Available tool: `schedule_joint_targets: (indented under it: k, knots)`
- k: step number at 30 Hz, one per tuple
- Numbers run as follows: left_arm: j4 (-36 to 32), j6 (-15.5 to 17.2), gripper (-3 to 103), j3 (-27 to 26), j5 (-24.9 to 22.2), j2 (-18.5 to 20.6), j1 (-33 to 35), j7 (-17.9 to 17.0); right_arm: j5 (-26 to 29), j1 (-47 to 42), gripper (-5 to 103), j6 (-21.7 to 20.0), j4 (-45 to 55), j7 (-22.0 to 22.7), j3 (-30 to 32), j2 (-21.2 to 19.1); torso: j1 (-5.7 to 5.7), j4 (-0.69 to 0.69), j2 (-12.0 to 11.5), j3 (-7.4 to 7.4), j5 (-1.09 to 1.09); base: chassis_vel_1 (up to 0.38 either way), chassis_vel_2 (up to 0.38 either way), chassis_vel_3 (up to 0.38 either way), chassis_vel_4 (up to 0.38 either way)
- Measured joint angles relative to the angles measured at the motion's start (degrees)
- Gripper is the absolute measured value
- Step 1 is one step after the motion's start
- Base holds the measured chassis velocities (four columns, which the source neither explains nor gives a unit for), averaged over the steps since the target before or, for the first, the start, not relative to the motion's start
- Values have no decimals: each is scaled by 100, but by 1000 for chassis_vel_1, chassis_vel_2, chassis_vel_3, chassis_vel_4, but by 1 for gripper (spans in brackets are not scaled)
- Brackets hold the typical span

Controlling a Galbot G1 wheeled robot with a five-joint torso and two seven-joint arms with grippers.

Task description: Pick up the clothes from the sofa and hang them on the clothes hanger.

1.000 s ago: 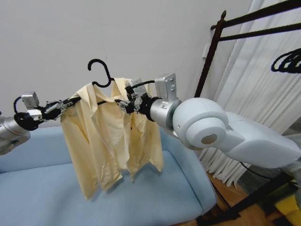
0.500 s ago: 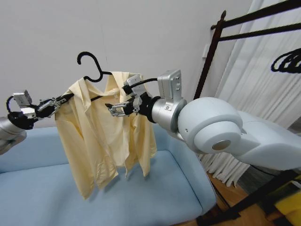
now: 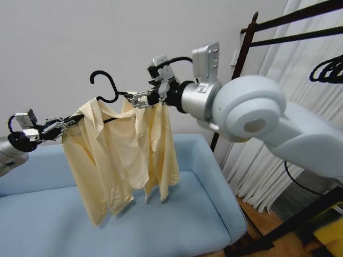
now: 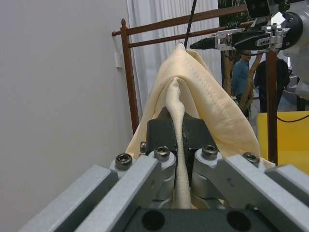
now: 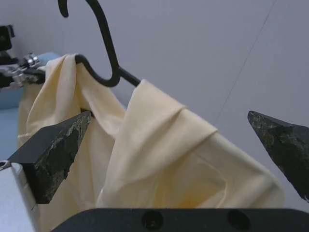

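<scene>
head view: a pale blue sofa point(image 3: 203, 225) stands by a white wall point(image 3: 53, 37), with a dark wooden clothes rack point(image 3: 240, 51) to the right. above the sofa a yellow shirt point(image 3: 123, 155) hangs on a black hanger point(image 3: 114, 85). the left gripper point(image 3: 59, 127) is at its shoulder and the right gripper point(image 3: 138, 98) by the hanger's neck.
left wrist view: the fingers point(image 4: 161, 130) are clenched on a shirt fold.
right wrist view: the black fingertips point(image 5: 53, 154) are spread wide, released, with the collar beyond them.

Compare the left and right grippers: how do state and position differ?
The left gripper is shut, pinching the pale yellow shirt at its shoulder; the right gripper is open, gripping nothing. The left gripper sits lower, at the shirt's outer end; the right gripper is higher, beside the neck of the black hanger. Both hover above the light blue sofa.
</scene>
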Motion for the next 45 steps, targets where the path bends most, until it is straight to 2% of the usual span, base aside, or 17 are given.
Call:
schedule_joint_targets:
  k: [1, 2, 3, 5, 6, 11, 14, 18, 21, 32, 37, 40, 44, 45]
  knots:
    - [0, 0, 2, 0, 0, 0, 0, 0, 0, 0, 100, 0, 0, 0, 0, 0, 0, 0, 0, 0, 0, 0, 0, 0, 0]
    - [16, -2, 2, 0, 19, -1, -3, 39, 9, -15, 100, -89, -62, -181, 15, -40, 0, 0, 0, 0, 0, 0, 0, 0, 0]
    - [37, -5, 2, 0, 41, -3, -5, 87, 6, -48, 100, -267, -225, -611, 19, -126, 0, 1, 0, 0, 0, 0, 0, 0, 0]
    - [47, -6, 2, 0, 54, -3, -8, 180, -133, -66, 100, -439, -460, -1198, -36, -190, 0, 2, 0, 0, 0, 0, 0, 0, 0]
    - [47, -6, 2, 0, 54, -3, -8, 180, -133, -66, 100, -439, -460, -1198, -36, -190, 0, 2, 0, 0, 0, 0, 0, 0, 0]
    - [130, 6, 2, -17, 170, 6, -7, 540, -542, -58, 100, -474, -775, -1770, -162, -73, 1, 5, 0, 0, -1, 0, 0, 0, 0]
    - [152, 21, 2, -26, 227, 7, -5, 645, -640, -49, 100, -474, -780, -1894, -238, -59, 0, 4, 0, 0, -2, 0, 0, 0, 0]
    - [175, 24, 2, -28, 242, 28, -4, 695, -538, -41, 100, -474, -686, -1921, -343, -73, 0, 3, -1, 0, -1, 0, 0, 0, 0]
    - [200, 26, 2, -28, 242, 55, -21, 718, -157, -44, 103, -472, -481, -1813, -495, -125, 0, 2, 0, 0, -1, 0, 0, 0, 0]
    - [212, 26, 2, -15, 280, 41, -22, 826, 293, 69, 93, -457, -445, -1613, -644, -42, 0, 3, 0, 0, -1, 0, 0, 0, 0]
    - [205, 26, 2, -15, 301, 34, -18, 900, 259, 149, 79, -453, -456, -1588, -793, -20, 0, 3, 0, 0, -2, 0, 0, 0, 0]
    - [199, 26, 2, -15, 302, 32, -16, 920, 188, 189, 75, -451, -469, -1544, -882, -12, 0, 3, 0, 0, -1, 0, 0, 0, 0]
    - [196, 27, 2, -20, 302, 34, -12, 953, 152, 245, 53, -450, -470, -1422, -984, -23, 0, 3, 0, 0, -2, 0, 0, 0, 0]
    - [196, 26, 2, -21, 302, 37, -12, 960, 153, 256, 53, -450, -463, -1387, -999, -25, 0, 2, 0, 0, -1, 0, 0, 0, 0]
